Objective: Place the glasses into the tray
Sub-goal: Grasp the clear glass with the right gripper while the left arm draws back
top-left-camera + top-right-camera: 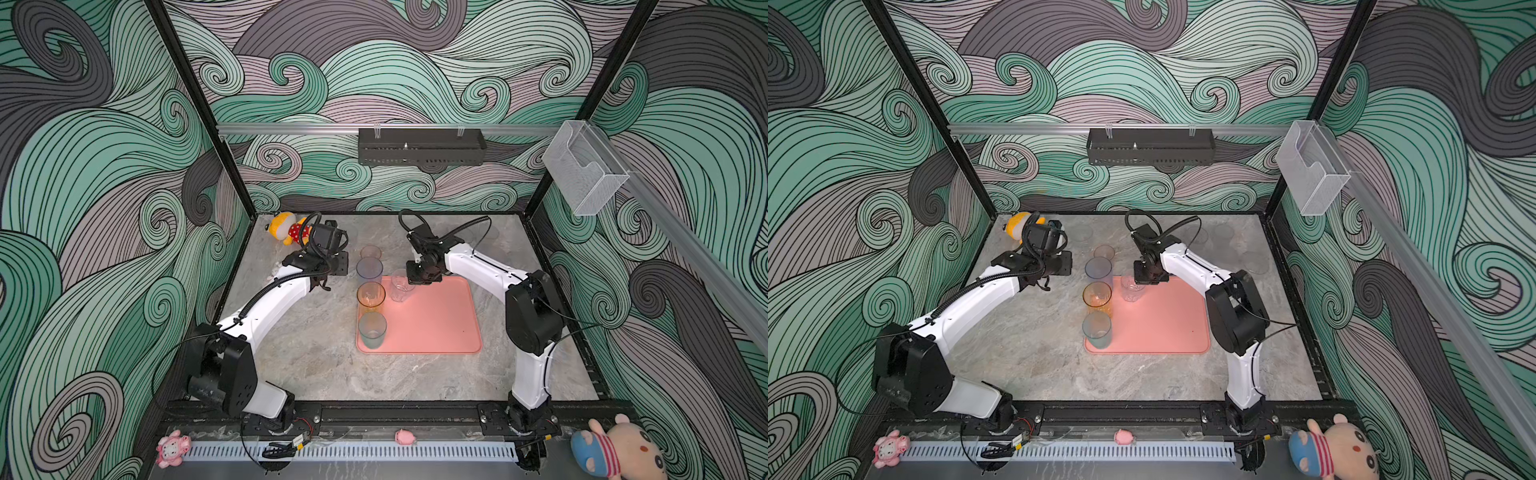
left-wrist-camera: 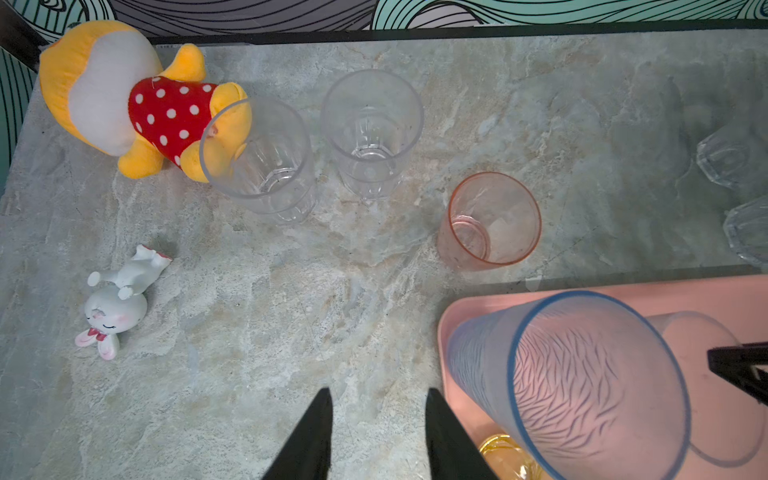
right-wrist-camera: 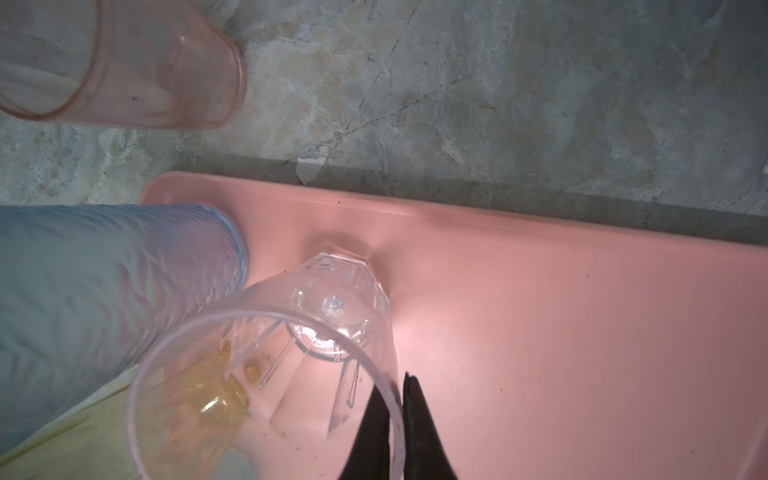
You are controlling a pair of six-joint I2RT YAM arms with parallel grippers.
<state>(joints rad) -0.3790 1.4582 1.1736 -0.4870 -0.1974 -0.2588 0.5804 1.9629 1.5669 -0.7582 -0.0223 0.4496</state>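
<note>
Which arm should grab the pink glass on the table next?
Probably the left arm: the left hand is open and empty, with the pink glass just ahead. The right hand is shut on the clear glass at the tray.

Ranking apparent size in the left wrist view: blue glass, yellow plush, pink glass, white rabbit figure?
1. blue glass, partly cropped; it sits nearest the camera, which enlarges it
2. yellow plush
3. pink glass and white rabbit figure: look alike, left unranked
</note>
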